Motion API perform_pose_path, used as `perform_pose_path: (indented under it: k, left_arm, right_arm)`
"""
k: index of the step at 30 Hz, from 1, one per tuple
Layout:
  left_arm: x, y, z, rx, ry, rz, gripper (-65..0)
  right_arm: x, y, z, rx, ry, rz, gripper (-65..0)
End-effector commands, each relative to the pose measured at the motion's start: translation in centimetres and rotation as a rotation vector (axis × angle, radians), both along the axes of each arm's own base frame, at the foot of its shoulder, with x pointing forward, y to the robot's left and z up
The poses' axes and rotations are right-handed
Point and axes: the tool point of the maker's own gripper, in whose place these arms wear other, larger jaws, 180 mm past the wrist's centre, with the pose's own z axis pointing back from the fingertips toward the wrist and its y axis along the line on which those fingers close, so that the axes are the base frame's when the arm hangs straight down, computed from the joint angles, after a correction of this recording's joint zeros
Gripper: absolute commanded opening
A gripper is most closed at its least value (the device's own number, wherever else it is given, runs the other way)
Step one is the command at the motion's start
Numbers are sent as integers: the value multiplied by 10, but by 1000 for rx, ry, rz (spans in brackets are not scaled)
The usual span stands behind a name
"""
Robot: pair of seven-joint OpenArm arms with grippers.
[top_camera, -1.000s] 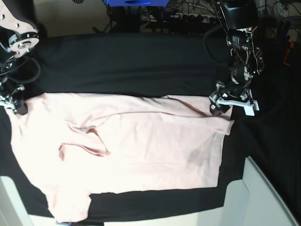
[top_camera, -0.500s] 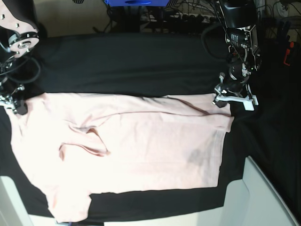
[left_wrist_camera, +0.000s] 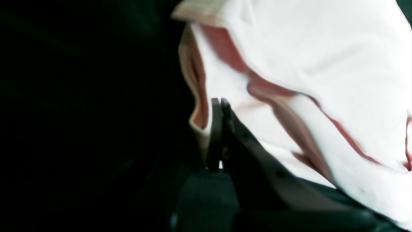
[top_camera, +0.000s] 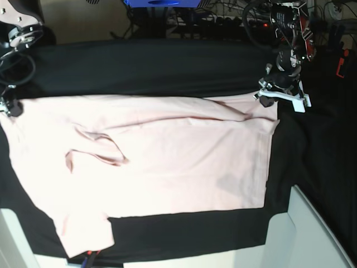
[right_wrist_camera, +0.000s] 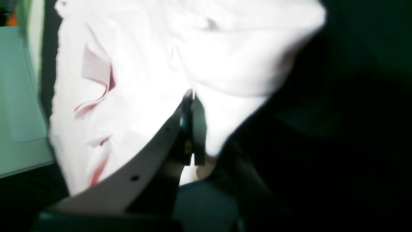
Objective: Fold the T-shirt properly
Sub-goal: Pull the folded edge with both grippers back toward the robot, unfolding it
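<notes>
with both corners pinched, the fold has barely begun

while the t-shirt point(top_camera: 156, 162) lies spread across the middle of the black-covered bench point(top_camera: 167, 67), the left gripper point(top_camera: 268, 96) at upper right and the right gripper point(top_camera: 11, 106) at upper left each have jaws pressed together on its top edge. no fold is made yet; sleeves and body remain.

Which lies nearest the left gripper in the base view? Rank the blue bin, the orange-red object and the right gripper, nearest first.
From the left gripper:
1. orange-red object, right edge.
2. blue bin, top edge.
3. right gripper, far left edge.
</notes>
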Motion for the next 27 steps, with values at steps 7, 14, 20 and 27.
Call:
perform_pose_path:
  k: [7,14,20,27]
  left_arm:
    - [-21,15,16,70,-9,-27,-650]
    - [-59,36,17,109,40,14,-650]
    - [-87,63,18,146,75,77,-650]
    - [-93,62,14,144,91,71,-650]
  right_arm:
    - [-24,-25,25,-122,16,-6,-650]
    - [-64,-18,17,-130,106,1,-650]
    - [-89,-18,9,-136,158,1,-650]
    - [-94,-7,2,-115,167,4,-650]
